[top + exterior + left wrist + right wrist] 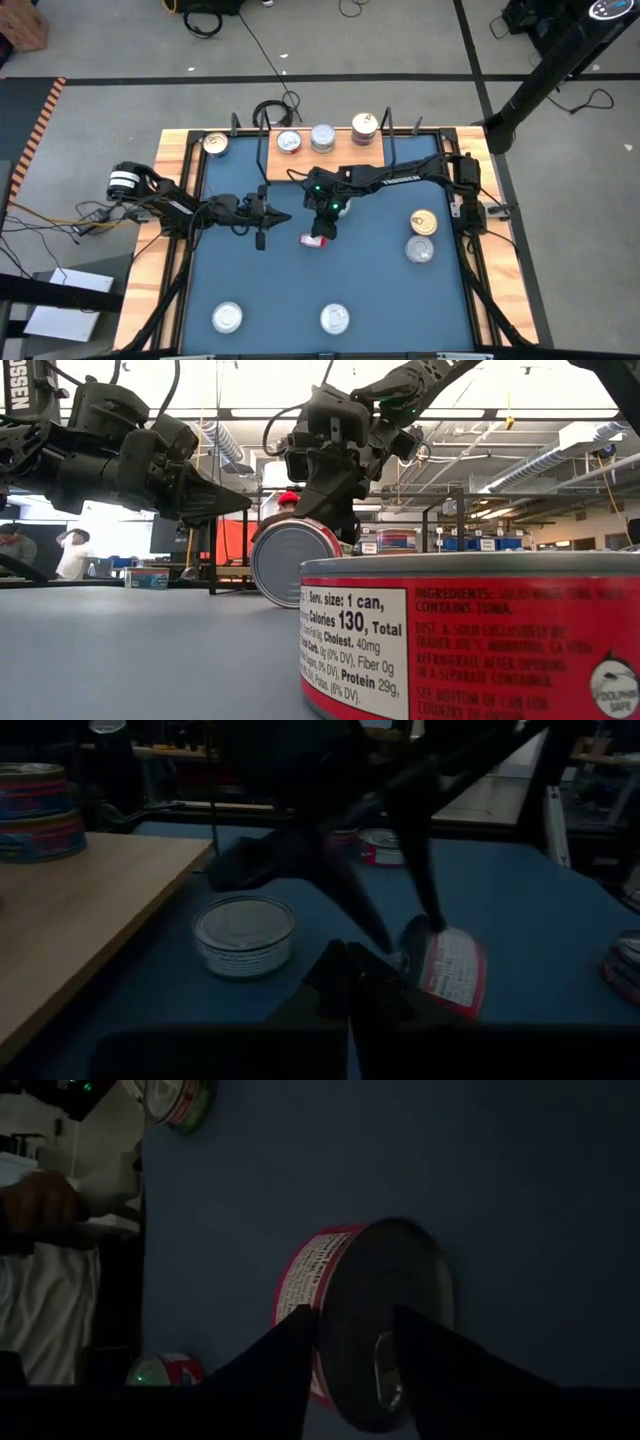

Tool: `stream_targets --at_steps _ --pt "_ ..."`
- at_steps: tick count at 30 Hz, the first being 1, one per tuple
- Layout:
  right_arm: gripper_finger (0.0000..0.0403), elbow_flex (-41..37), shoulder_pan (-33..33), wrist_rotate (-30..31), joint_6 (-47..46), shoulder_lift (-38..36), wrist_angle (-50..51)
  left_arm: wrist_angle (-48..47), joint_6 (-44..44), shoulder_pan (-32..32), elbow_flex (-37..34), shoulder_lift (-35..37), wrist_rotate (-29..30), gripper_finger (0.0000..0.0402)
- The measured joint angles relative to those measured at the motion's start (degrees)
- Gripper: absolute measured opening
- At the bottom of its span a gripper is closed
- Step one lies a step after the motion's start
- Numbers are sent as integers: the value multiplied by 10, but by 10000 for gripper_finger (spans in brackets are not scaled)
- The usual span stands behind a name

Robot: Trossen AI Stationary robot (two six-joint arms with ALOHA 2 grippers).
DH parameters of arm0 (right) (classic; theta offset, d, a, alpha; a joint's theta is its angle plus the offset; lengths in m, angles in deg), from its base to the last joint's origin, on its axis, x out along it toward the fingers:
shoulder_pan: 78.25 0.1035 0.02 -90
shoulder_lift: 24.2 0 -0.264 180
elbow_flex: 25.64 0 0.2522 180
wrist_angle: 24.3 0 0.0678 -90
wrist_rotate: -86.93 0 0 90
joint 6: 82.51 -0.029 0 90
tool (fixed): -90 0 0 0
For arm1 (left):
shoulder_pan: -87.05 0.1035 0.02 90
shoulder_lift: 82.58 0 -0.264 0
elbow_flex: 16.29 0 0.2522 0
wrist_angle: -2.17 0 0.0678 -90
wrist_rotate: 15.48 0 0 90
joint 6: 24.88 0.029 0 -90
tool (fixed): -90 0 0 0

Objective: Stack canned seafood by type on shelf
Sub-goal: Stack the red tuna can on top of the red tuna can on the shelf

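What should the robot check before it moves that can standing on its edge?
1. Tipped can lying flat: not ok, it stands on its edge on the blue table.
2. Right end effector lined up: ok, its fingers sit apart, one on either side of the can.
3. Fingers touching the can: cannot tell.
4. Left end effector out of the way: ok, shut and apart from the can.
5. Room on the shelf: ok, bare wood shows.

Blue table [380, 300] with scattered tins, wooden shelf [330, 150] at its far edge carrying four cans
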Motion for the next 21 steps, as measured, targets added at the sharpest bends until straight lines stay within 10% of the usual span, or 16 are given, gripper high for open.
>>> stream_targets --at_steps 13,21 --pt "172 0 -6 15 22 0 7 -20 -18 -42 22 0 -67 118" --pt "175 1 -6 22 27 0 7 -247 30 -78 125 0 8 228"
